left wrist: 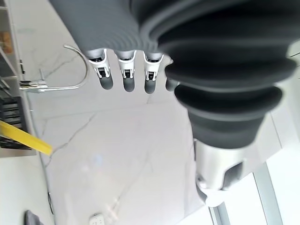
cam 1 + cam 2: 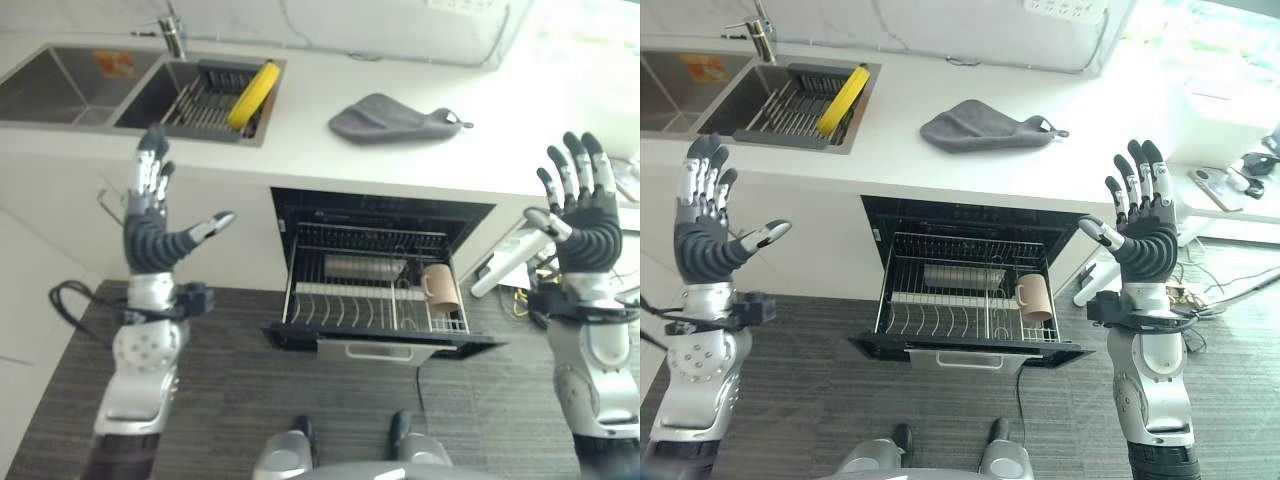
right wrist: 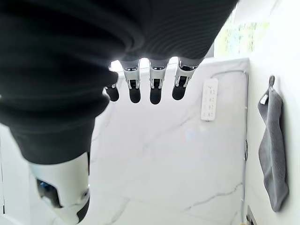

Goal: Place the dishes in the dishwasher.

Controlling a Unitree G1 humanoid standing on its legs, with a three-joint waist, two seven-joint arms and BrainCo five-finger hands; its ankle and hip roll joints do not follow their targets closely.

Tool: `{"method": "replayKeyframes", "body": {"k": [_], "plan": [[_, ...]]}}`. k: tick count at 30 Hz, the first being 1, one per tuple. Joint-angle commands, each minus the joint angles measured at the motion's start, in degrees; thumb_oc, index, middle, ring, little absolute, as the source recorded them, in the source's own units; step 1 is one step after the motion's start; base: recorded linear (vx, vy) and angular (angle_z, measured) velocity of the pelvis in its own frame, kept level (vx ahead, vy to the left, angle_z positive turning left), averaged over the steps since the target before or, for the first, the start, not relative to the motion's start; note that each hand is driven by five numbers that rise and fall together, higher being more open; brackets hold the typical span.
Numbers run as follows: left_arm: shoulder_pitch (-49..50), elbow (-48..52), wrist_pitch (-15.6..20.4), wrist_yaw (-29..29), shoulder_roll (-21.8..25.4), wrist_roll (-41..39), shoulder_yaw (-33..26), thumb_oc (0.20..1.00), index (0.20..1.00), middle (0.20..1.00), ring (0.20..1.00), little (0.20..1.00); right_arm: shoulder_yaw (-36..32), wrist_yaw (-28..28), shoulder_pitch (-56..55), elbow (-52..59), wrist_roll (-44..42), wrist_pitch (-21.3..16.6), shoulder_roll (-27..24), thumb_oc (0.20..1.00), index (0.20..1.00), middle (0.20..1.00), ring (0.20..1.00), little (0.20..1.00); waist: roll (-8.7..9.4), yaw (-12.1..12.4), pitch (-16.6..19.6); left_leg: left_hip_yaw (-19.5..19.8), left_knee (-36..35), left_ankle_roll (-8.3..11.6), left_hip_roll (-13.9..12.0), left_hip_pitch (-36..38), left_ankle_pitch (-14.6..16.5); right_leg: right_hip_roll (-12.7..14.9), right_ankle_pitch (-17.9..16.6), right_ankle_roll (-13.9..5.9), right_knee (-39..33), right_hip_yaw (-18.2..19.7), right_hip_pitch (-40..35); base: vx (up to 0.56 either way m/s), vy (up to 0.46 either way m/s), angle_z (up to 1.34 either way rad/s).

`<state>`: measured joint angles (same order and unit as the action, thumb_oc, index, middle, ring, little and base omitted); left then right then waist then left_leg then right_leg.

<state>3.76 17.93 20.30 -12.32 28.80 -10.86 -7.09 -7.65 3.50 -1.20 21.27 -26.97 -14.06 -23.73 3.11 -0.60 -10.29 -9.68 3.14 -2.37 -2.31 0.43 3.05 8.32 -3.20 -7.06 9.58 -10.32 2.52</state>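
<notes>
A yellow plate [image 2: 252, 94] stands on edge in a dark rack [image 2: 205, 100] inside the sink [image 2: 140, 105], at about eleven o'clock from where I stand. Its long edge leans from lower left to upper right. My left hand [image 2: 150, 225] is raised in the air, fingers straight and spread, thumb out, holding nothing. The plate lies at about one o'clock from that hand, up and beyond the counter edge. My right hand [image 2: 1140, 235] is raised too, at about three o'clock, fingers apart and empty, well apart from the plate, so I judge the left hand is the nearer one.

Straight ahead at twelve o'clock, the dishwasher [image 2: 970, 285] is open below the counter [image 2: 420, 170], its wire basket pulled out. A beige mug [image 2: 1033, 297] sits at the basket's right side. A grey cloth [image 2: 390, 120] lies on the counter at one o'clock. The tap [image 2: 172, 35] stands behind the sink. Nothing blocks the way between the plate and the basket.
</notes>
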Motion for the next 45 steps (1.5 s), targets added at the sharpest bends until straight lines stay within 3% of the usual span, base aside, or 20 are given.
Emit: {"method": "replayKeyframes", "body": {"k": [1,3,8,11,13,17,18,20,22,24,25,26,30,32,33,34,35,36,37,45], "plan": [[-3.7,3.0,1.8,2.0,1.0,-3.2,0.2,1.000,1.000,1.000,1.000,1.000,-3.0,-0.2,3.0,2.0,0.5,-0.9,-3.3,1.000,1.000,1.000,1.000,1.000,-0.93,0.6,1.4,2.7,-7.7,1.84,2.3,5.1,-1.6,-6.1,3.1,0.44,-0.7,1.8,-3.9,-0.03,-0.036,0.22],[-4.6,1.8,1.2,2.4,0.5,-3.8,0.8,1.000,1.000,1.000,1.000,1.000,-3.2,-1.5,3.1,0.9,0.7,-0.1,-4.2,1.000,1.000,1.000,1.000,1.000,-0.85,0.5,2.6,3.4,-7.7,1.86,3.1,5.4,-1.8,-7.0,5.1,2.37,-5.5,2.4,-6.3,-0.04,-0.113,0.23],[-3.2,1.7,-1.0,2.9,-0.6,-5.4,0.4,1.000,1.000,1.000,1.000,1.000,-2.1,-2.9,4.4,1.4,0.9,1.1,-5.2,1.000,1.000,1.000,1.000,1.000,-1.54,1.0,3.4,2.8,-7.4,2.69,2.5,5.6,-2.9,-8.0,5.3,3.73,-8.1,1.5,-7.9,-0.07,-0.204,0.22],[-1.9,2.1,-1.9,3.7,-0.7,-4.7,0.2,1.000,1.000,1.000,1.000,1.000,-2.3,-4.3,3.8,1.7,-0.1,2.2,-6.9,1.000,1.000,1.000,1.000,1.000,-1.44,0.7,3.2,1.6,-2.8,4.16,3.0,4.1,-1.3,-7.6,4.5,4.08,-11.2,1.4,-9.7,-0.08,-0.156,0.05],[-1.8,2.2,-2.1,5.3,-0.4,-6.4,0.6,1.000,1.000,1.000,1.000,1.000,-3.9,-4.6,3.9,1.2,-0.7,3.5,-8.9,1.000,1.000,1.000,1.000,1.000,-0.47,-0.3,3.0,-3.7,-0.6,6.87,-1.8,2.3,-2.9,-5.7,2.6,3.46,-14.1,-1.1,-11.0,-0.14,0.007,0.15],[-0.4,2.6,-1.5,4.4,-0.4,-8.3,-0.6,1.000,1.000,1.000,1.000,1.000,-6.7,-8.3,2.0,1.3,-4.1,1.6,-11.0,1.000,1.000,1.000,1.000,1.000,-0.54,-1.4,3.3,-0.8,-2.2,9.35,-8.2,2.6,-7.9,-4.8,1.7,3.76,-14.5,0.1,-9.8,-0.10,0.252,0.46],[0.8,2.3,-0.1,4.7,-1.3,-10.3,-0.8,1.000,1.000,1.000,1.000,1.000,-8.2,-10.1,1.5,1.2,-4.9,1.5,-11.8,1.000,1.000,1.000,1.000,1.000,-1.15,-2.2,3.6,0.0,-5.4,11.80,-15.3,2.8,-15.1,-3.9,2.0,3.64,-14.6,1.5,-9.0,-0.06,0.807,-0.09],[2.6,1.1,2.7,5.0,-2.0,-10.2,0.0,1.000,1.000,1.000,1.000,1.000,-10.4,-11.8,2.0,0.8,-6.1,2.8,-14.4,1.000,1.000,1.000,1.000,1.000,-2.17,-3.0,3.7,0.0,-6.8,13.03,-18.9,4.1,-16.7,-1.2,1.7,2.64,-14.6,2.4,-8.1,-0.05,0.990,-0.23],[4.0,1.0,3.9,5.1,-2.1,-10.9,-0.7,1.000,1.000,1.000,1.000,1.000,-10.4,-13.1,3.9,0.4,-5.7,4.1,-16.0,1.000,1.000,1.000,1.000,1.000,-3.30,-2.9,3.5,1.1,-5.6,13.50,-18.4,4.5,-14.7,0.7,1.0,1.33,-14.6,3.6,-6.9,-0.01,0.827,-0.50],[3.8,1.3,5.0,5.6,-0.4,-9.4,-1.8,1.000,1.000,1.000,1.000,1.000,-9.5,-13.9,6.6,-0.2,-3.0,4.6,-17.4,1.000,1.000,1.000,1.000,1.000,-3.72,-3.1,2.2,-2.0,-1.5,14.01,-17.7,3.7,-10.0,4.6,-1.2,-1.72,-14.6,4.0,-5.6,-0.09,1.043,-0.25],[1.3,0.6,4.3,7.2,1.5,-10.3,-2.1,1.000,1.000,1.000,1.000,1.000,-10.6,-13.1,6.6,-1.3,-3.1,3.5,-18.3,1.000,1.000,1.000,1.000,1.000,-2.23,-2.8,0.7,-2.8,3.4,13.02,-15.6,1.5,-3.4,8.8,-3.8,-4.75,-14.4,3.6,-5.0,-0.12,1.097,0.44],[0.0,0.3,3.7,9.5,3.2,-12.3,-2.5,1.000,1.000,1.000,1.000,1.000,-13.1,-12.4,4.3,-0.3,-4.5,2.6,-17.9,1.000,1.000,1.000,1.000,1.000,-0.93,-2.2,-0.5,-0.9,5.9,11.48,-12.8,0.1,-0.1,12.4,-7.1,-6.10,-13.8,2.7,-4.5,-0.06,0.933,0.89],[-0.5,0.7,0.8,11.9,3.3,-11.5,-3.3,1.000,1.000,1.000,1.000,1.000,-13.8,-14.0,2.2,2.7,-6.5,3.3,-11.9,1.000,1.000,1.000,1.000,1.000,0.30,-0.2,-2.5,0.1,6.3,8.91,-7.9,1.0,3.2,18.0,-16.0,-7.19,-10.2,-3.2,-1.7,0.02,0.500,0.69],[0.5,1.9,-0.8,12.4,3.2,-12.2,-3.7,1.000,1.000,1.000,1.000,1.000,-11.4,-12.8,3.0,3.4,-3.7,4.4,-11.4,1.000,1.000,1.000,1.000,1.000,0.08,0.9,-2.2,-0.7,3.7,7.75,-6.2,2.8,2.4,16.5,-14.3,-6.56,-7.3,-4.7,-1.7,0.01,0.519,-0.31],[0.9,2.6,-1.9,13.9,3.4,-14.3,-4.0,1.000,1.000,1.000,1.000,1.000,-9.7,-10.5,3.5,3.4,-4.0,4.8,-12.4,1.000,1.000,1.000,1.000,1.000,-0.68,0.9,-1.6,-0.3,1.0,6.68,-5.5,3.8,1.2,11.4,-8.2,-4.81,-4.7,-2.5,-2.1,0.02,0.498,-0.46],[0.8,2.3,-2.0,14.7,3.6,-14.8,-3.8,1.000,1.000,1.000,1.000,1.000,-9.4,-9.8,3.6,3.2,-4.4,4.9,-12.9,1.000,1.000,1.000,1.000,1.000,-0.78,0.6,-1.1,0.2,-0.2,5.95,-4.8,3.9,0.7,8.0,-5.6,-4.00,-3.0,-1.0,-1.9,0.05,0.575,0.18],[-0.1,2.0,-2.1,15.1,2.4,-13.3,-1.9,1.000,1.000,1.000,1.000,1.000,-9.4,-9.7,2.0,3.1,-5.0,3.3,-12.6,1.000,1.000,1.000,1.000,1.000,-0.71,-0.6,0.0,2.1,-3.4,4.12,-2.3,4.9,0.0,0.1,-0.9,-2.24,0.9,1.4,-1.5,0.09,0.489,0.53],[-0.8,1.8,-2.3,13.8,1.0,-11.8,-0.2,1.000,1.000,1.000,1.000,1.000,-10.1,-11.3,0.0,3.6,-6.4,2.2,-11.8,1.000,1.000,1.000,1.000,1.000,-0.42,-1.8,0.9,3.0,-5.7,3.09,0.2,6.2,-0.5,-4.9,1.1,-0.64,1.1,3.2,-1.9,0.11,0.444,0.65],[-1.0,1.8,-2.6,13.4,0.6,-12.1,0.4,1.000,1.000,1.000,1.000,1.000,-11.1,-12.2,-1.1,3.5,-7.5,1.9,-12.0,1.000,1.000,1.000,1.000,1.000,-0.24,-2.3,1.6,3.6,-6.7,2.86,1.5,6.6,-1.6,-7.1,1.5,0.83,-1.5,4.7,-2.8,0.12,0.215,0.68],[-3.5,1.0,-4.3,12.4,-1.2,-12.8,4.3,1.000,1.000,1.000,1.000,1.000,-7.3,-9.6,2.7,2.0,-5.3,1.7,-10.8,1.000,1.000,1.000,1.000,1.000,-1.26,-2.3,4.0,2.9,-8.1,3.45,2.6,6.8,-2.7,-7.9,0.9,2.24,-12.3,4.8,-7.1,0.06,-0.055,0.13]]}}
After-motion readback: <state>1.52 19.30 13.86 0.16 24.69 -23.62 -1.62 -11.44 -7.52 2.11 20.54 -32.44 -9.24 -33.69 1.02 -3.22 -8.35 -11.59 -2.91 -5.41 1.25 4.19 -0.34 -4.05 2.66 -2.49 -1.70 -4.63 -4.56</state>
